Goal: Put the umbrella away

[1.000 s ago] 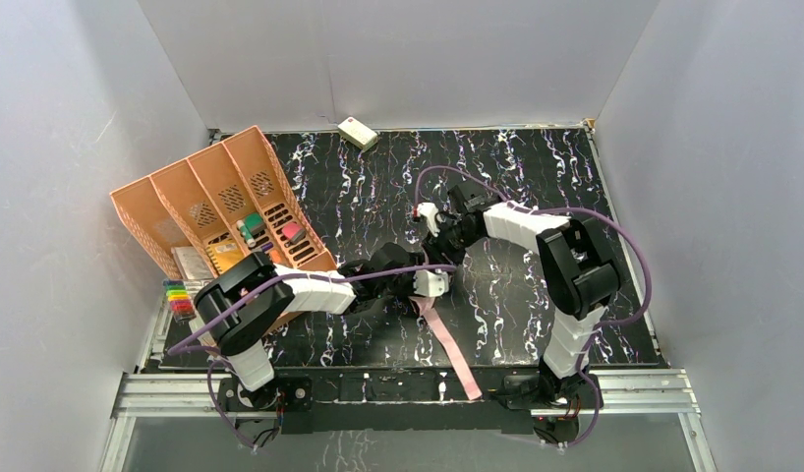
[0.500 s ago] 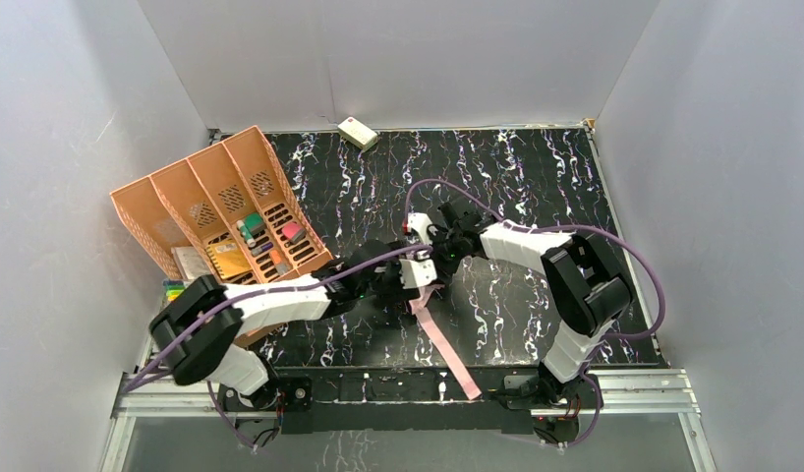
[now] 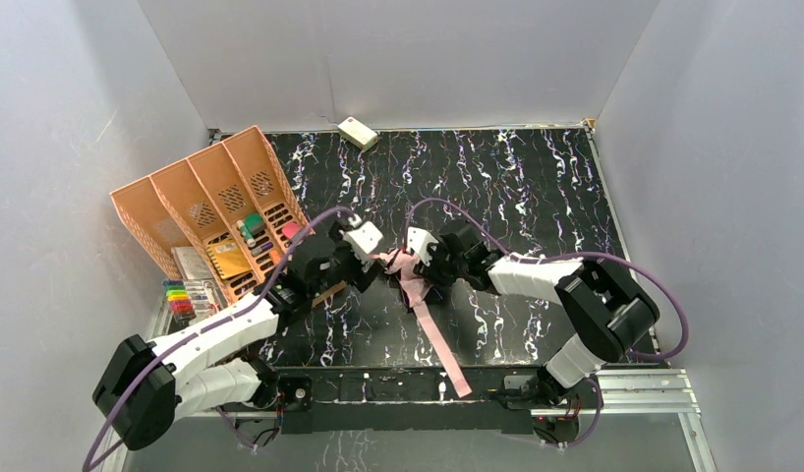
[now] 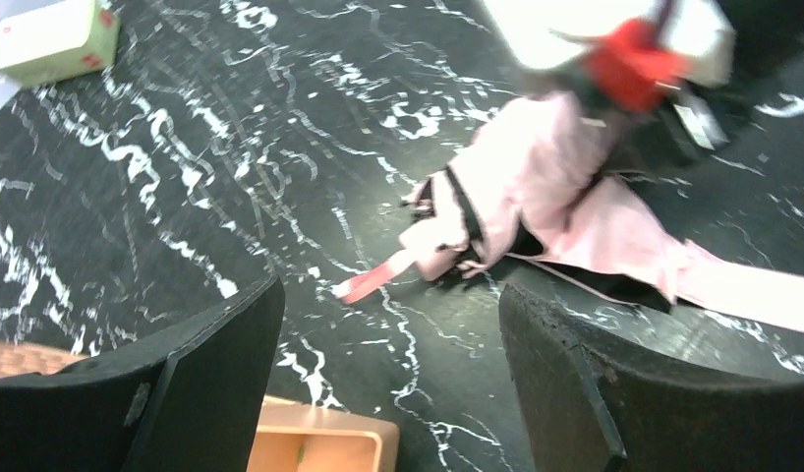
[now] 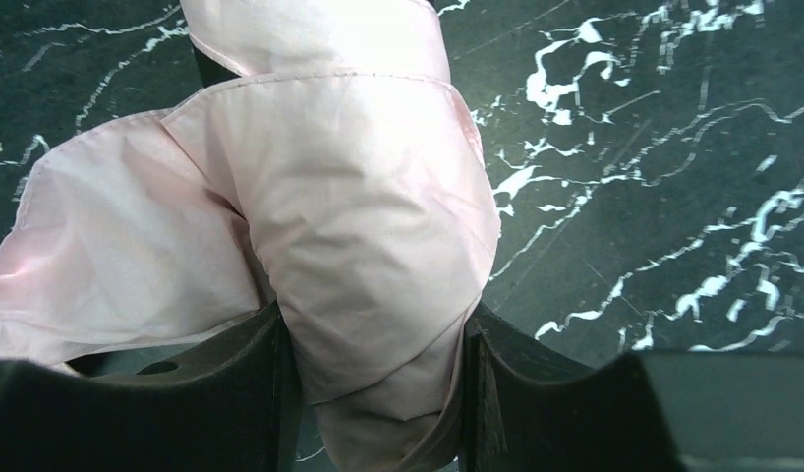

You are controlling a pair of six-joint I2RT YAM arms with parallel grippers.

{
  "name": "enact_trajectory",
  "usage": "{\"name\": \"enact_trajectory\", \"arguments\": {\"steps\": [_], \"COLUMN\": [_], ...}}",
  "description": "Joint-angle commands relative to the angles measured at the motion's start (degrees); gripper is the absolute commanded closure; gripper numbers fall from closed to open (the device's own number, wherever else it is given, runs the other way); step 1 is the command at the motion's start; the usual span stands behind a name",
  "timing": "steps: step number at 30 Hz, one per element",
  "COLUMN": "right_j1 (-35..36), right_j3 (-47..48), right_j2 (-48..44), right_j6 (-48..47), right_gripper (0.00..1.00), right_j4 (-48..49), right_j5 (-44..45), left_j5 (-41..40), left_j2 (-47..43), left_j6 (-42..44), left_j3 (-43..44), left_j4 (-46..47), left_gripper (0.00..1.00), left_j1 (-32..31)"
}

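Compact folding umbrella [image 3: 406,267], shiny pink fabric bundled with black at the folds: lies mid-frame on the black marbled tabletop [image 3: 536,187], a long pink strip [image 3: 439,339] trailing toward the lower edge. Right gripper [image 5: 373,339]: fingers clamped across the bundle, seemingly to steady it. Left gripper [image 4: 388,315]: fingers apart, empty, just beside the bundle's left tip, probably placed for a fresh grip.

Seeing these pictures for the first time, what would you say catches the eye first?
The pink umbrella lies bundled in the middle of the black marbled table, with the right gripper shut on its fabric. The left gripper stands open just beside it, holding nothing. An orange organizer sits at the table's left edge.
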Motion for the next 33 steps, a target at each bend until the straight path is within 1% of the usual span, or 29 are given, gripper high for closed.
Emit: {"name": "enact_trajectory", "arguments": {"steps": [1, 5, 8, 12, 15, 18, 20, 23, 24, 33], "right_j1": [0.7, 1.5, 2.1, 3.8, 4.3, 4.6, 4.8, 5.1, 5.2, 5.8], "right_j3": [-7.0, -7.8, -8.4, -13.0, -18.1, -20.5, -20.7, -20.2, -20.1, -21.1], "right_j2": [0.4, 1.4, 1.4, -1.1, -3.9, -5.2, -5.1, -4.6, -4.4, -6.2], "right_j6": [-7.2, -10.0, -10.1, -14.8, -19.5, -22.2, -23.0, -23.0, -23.0, -25.2], "right_gripper": [0.69, 0.67, 0.67, 0.65, 0.66, 0.66, 0.65, 0.64, 0.64, 0.65], "right_j4": [1.6, 0.8, 1.8, 7.9, 13.8, 16.1, 16.6, 16.7, 16.8, 18.9], "right_j5": [11.0, 9.5, 9.1, 8.8, 7.1, 5.5, 5.2, 5.0, 5.0, 5.6], "left_j5": [5.7, 10.0, 16.3, 26.5, 33.4, 41.8, 47.0, 49.9, 50.4, 51.7], "left_j2": [-1.5, 2.7, 7.5, 14.8, 19.7, 24.7, 28.3, 33.9, 35.2, 39.2], "left_j6": [-7.6, -5.2, -3.2, -1.4, -1.1, 1.4, 5.3, 8.0, 8.4, 9.6], "left_j3": [-0.2, 2.6, 5.6, 10.8, 14.5, 20.1, 24.2, 29.4, 30.3, 30.9], "left_j4": [4.4, 4.8, 4.0, 2.2, 1.2, -3.8, -10.0, -18.2, -19.6, -19.8], "left_gripper": [0.2, 0.18, 0.17, 0.18, 0.18, 0.18, 0.18, 0.18, 0.18, 0.16], "left_j1": [6.4, 8.1, 9.7, 12.5, 15.1, 16.6, 16.7, 16.7, 16.6, 14.2]}}
